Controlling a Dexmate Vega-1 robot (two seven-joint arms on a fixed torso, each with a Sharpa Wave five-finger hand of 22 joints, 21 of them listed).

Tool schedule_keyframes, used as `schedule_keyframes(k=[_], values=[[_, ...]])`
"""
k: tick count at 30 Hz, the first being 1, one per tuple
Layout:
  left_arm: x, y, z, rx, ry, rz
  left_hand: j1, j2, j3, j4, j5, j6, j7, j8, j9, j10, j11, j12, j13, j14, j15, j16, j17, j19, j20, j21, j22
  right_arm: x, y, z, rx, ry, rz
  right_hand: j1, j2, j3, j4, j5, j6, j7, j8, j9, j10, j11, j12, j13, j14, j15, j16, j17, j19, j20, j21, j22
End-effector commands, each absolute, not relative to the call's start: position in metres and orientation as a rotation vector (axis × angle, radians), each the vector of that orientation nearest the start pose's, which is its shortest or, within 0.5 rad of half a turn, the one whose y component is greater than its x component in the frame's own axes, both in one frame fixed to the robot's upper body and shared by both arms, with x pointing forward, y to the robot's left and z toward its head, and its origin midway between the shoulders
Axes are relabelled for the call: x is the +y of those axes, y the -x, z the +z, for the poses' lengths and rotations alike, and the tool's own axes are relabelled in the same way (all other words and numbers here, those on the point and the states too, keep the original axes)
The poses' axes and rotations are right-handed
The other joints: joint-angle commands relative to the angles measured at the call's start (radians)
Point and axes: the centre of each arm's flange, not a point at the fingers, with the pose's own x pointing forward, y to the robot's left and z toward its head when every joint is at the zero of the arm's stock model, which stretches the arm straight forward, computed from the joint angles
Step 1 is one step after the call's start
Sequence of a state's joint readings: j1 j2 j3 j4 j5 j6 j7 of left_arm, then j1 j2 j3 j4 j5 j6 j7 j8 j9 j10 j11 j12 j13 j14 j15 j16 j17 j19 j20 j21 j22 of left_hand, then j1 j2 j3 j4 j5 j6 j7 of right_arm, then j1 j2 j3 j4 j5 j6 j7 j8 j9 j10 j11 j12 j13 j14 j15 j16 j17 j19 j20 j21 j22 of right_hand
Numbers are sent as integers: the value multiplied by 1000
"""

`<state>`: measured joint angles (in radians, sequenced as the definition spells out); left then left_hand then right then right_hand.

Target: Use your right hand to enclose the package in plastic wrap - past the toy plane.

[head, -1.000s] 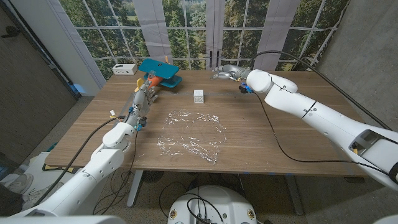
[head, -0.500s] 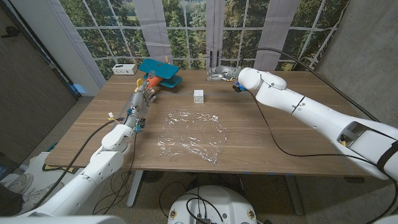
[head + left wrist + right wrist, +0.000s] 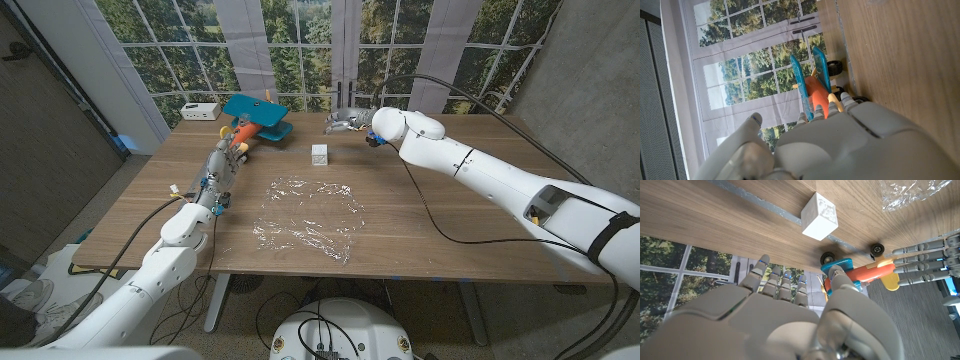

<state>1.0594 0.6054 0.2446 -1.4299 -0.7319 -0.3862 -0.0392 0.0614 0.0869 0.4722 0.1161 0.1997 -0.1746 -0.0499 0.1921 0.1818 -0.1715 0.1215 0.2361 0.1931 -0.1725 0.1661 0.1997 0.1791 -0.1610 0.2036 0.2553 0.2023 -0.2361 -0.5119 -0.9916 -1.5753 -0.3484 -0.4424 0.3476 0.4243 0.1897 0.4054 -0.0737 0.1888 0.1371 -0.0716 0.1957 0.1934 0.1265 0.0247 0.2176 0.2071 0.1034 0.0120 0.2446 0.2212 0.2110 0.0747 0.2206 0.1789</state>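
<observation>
At the table's 10 o'clock, left hand (image 3: pixel 227 158): fingers straight and together, tips seemingly touching the toy plane (image 3: pixel 258 118).
Plastic wrap (image 3: pixel 305 218): spread flat, centre.
Package (image 3: pixel 319 154): white cube at 12 o'clock of wrap.
Right hand (image 3: pixel 347 120): far edge, 1 o'clock of package, fingers apart, empty.

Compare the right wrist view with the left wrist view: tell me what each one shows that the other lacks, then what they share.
Right wrist view alone: the small white box, an edge of the plastic wrap, and the right hand open above the table, with the left hand's fingers beside the plane.

Left wrist view alone: the palm side of the left hand, close up.

Both: the toy plane with its teal wings and orange body, the wooden table, and the windows behind it.
</observation>
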Motion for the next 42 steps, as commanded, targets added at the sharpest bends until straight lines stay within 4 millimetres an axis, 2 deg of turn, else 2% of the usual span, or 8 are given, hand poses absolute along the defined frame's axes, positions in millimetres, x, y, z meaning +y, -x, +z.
schedule_keyframes(k=[1,7,12,20,35,42], values=[[356,-603,-74,-628,108,-130,9,4,1,-8,-2,-86,4,-2,2,-63,-4,-3,3,-22,9,-2,5,2,8,2,2,-50,-645,115,-430,1486,310,17,3,10,3,3,-10,-1,-1,2,2,-5,-4,3,3,-8,5,2,6,-5,-1,4],[358,-605,-74,-624,112,-128,9,4,1,-8,-2,-88,2,-2,2,-67,-3,-5,4,-21,9,-2,5,3,8,2,3,-45,-650,112,-402,1514,322,32,0,19,-4,4,-25,1,-6,2,1,-6,-5,3,6,-10,4,-1,12,-5,0,4],[359,-607,-72,-623,109,-131,8,4,1,-7,-2,-96,2,-5,3,-68,-5,-7,4,-20,9,-3,5,3,9,1,3,-42,-654,111,-377,1535,327,36,-15,16,-8,0,-65,3,-16,2,-22,-5,-14,4,-7,-8,-3,-3,8,-1,-3,4],[360,-610,-70,-618,106,-132,7,4,1,-7,-2,-99,2,-6,3,-70,-5,-8,4,-18,11,-3,6,3,9,1,3,-35,-658,108,-360,1580,346,39,-23,13,-12,-1,-84,7,-17,2,-26,-3,-15,4,-10,-3,-6,-5,6,6,-4,3],[360,-606,-73,-617,114,-97,7,7,2,-6,-2,-98,3,-4,3,-65,-4,-7,5,-18,11,-4,6,3,9,1,4,-17,-665,104,-330,1674,390,28,-65,-15,-24,-12,-126,16,-16,2,-65,2,-25,5,-37,3,-22,-11,-9,18,-12,3],[361,-604,-74,-617,115,-93,8,9,3,-6,-2,-98,2,-3,3,-63,-6,-7,5,-18,11,-5,6,3,8,0,4,-9,-669,100,-318,1730,385,31,-76,-21,-32,-14,-143,16,-17,2,-82,-3,-28,5,-45,-2,-27,-14,-13,20,-14,3]])
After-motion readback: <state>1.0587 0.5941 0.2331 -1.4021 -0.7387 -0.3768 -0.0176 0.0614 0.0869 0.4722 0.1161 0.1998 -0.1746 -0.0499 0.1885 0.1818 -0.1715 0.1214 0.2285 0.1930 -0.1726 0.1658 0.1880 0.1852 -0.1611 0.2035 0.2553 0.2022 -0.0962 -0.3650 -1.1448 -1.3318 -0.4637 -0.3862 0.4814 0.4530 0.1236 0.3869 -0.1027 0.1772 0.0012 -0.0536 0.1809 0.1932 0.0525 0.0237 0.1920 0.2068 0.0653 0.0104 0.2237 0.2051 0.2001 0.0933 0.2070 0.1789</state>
